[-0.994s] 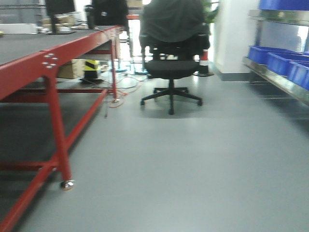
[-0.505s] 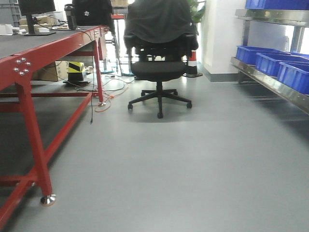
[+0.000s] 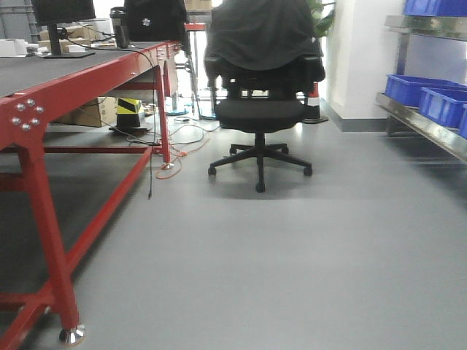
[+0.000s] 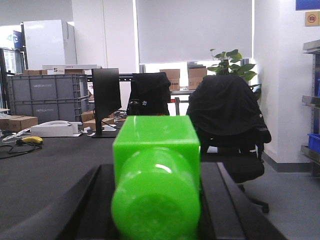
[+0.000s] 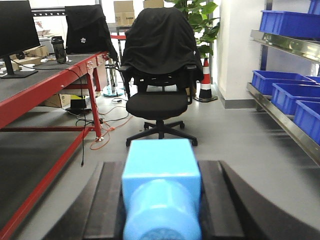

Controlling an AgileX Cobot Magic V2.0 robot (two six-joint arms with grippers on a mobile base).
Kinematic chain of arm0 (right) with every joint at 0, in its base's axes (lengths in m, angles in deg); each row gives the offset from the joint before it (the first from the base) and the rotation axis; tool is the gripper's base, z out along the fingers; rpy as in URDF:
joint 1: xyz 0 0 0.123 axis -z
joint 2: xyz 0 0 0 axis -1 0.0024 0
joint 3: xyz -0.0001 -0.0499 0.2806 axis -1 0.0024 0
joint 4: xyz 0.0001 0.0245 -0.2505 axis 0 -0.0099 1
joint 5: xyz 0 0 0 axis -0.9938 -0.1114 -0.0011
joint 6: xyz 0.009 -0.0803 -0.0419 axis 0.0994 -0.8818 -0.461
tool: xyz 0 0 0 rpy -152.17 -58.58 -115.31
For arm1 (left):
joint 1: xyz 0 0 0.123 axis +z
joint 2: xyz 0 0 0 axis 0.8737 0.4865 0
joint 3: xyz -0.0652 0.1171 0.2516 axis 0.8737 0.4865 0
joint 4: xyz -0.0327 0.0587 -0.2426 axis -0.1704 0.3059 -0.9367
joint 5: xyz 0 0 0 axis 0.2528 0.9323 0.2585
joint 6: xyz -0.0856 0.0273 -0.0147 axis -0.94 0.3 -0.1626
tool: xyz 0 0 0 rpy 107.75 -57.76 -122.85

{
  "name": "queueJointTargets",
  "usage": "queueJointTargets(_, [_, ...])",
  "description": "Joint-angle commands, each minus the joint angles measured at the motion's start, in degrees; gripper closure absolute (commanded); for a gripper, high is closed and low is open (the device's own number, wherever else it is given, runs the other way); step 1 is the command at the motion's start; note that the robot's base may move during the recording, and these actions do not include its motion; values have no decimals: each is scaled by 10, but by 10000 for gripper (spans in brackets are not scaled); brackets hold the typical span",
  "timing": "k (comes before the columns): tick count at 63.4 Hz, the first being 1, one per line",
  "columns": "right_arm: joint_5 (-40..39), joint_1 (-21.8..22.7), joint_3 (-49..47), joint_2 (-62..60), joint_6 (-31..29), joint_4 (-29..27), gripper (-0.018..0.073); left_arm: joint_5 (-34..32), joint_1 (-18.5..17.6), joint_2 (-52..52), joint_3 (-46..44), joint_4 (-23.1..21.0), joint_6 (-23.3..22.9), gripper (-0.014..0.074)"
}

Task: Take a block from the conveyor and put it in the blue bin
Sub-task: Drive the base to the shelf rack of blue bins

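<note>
Carrying demands firm grips: left gripper (image 4: 156,200) clamps the green block (image 4: 156,150), right gripper (image 5: 161,200) the blue block (image 5: 161,160); steer toward the blue bins (image 5: 280,82) ahead-right of it.

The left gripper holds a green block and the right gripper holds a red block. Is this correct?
Not fully. The right gripper holds a light blue block, not a red one; the right wrist view shows it. The left gripper does hold a green block.
</note>
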Motion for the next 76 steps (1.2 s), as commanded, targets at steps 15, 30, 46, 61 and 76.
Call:
queueJointTargets(15, [-14,0,1,-2,-5,1,721,-10,0,-3,0,-1,-3,708])
queueJointTargets(30, [-14,0,1,-2,-5,1,721,-10,0,-3,0,-1,-3,708])
queueJointTargets(46, [-14,0,1,-2,-5,1,721,-10,0,-3,0,-1,-3,708])
queueJointTargets(61, [-14,0,1,-2,-5,1,721,-10,0,-3,0,-1,-3,708])
queueJointTargets(76, [-14,0,1,-2,-5,1,721,-10,0,-3,0,-1,-3,708])
